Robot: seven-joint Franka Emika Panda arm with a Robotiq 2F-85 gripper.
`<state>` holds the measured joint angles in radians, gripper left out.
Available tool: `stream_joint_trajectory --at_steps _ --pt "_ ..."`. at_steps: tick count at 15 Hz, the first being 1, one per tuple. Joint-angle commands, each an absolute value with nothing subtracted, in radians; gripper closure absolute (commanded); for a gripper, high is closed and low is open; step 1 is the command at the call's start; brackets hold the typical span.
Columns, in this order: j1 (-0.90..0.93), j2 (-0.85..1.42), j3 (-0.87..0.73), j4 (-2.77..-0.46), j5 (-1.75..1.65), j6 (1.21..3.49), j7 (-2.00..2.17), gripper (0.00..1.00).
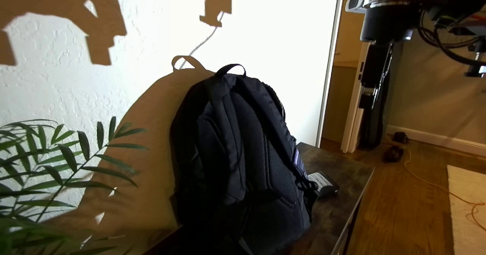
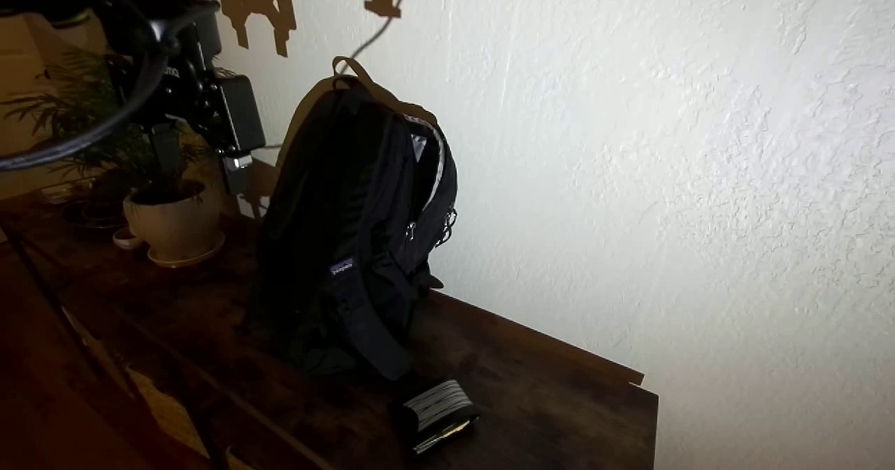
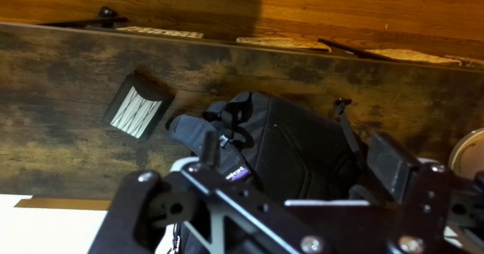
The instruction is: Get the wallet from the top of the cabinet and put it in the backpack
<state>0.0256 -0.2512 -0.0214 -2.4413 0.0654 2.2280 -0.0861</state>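
Wide-spread gripper [image 3: 301, 155] in mid-air, wallet [image 3: 138, 108] lying on the cabinet [image 3: 56, 114]

The fingers [image 3: 391, 167] stand far apart around plain air, and the backpack [image 3: 295, 140] shows beyond the gap in the wrist view. In an exterior view the gripper [image 1: 367, 100] hangs at two o'clock from the backpack, bright wall [image 1: 303, 57] visible between them, so the two stand apart. From the gap, the wrist view puts the wallet between nine and ten o'clock, just beside the backpack's shoulder strap [image 3: 191, 129], a narrow strip of bare wood separating them. Bare top carries on from the wallet toward nine o'clock. The cabinet's long front edge runs across at twelve o'clock, wooden floor [image 3: 359, 4] past it; the opposite edge shows between eight and nine o'clock, the wall past it. At three o'clock a pale round rim [image 3: 462, 142] pokes in. In an exterior view an open zip [image 2: 440, 166] gapes at about two o'clock on the backpack, a pale plant pot [image 2: 175, 222] stands at nine o'clock from it, and the wallet [image 2: 440, 410] sits at five
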Motion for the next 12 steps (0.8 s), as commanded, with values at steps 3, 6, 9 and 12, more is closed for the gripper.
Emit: stream_joint_trajectory --at_steps 3,6,9,12 --pt "-0.020 -0.164 -0.064 -2.472 0.055 2.367 -0.153 0.00" --pt "-0.039 -0.092 -0.091 -2.480 0.064 2.447 -0.225 0.00" --pt "-0.062 -0.028 -0.100 -2.478 0.027 2.488 -0.258 0.00" --pt "-0.058 -0.023 -0.089 -2.456 0.052 2.450 -0.234 0.00"
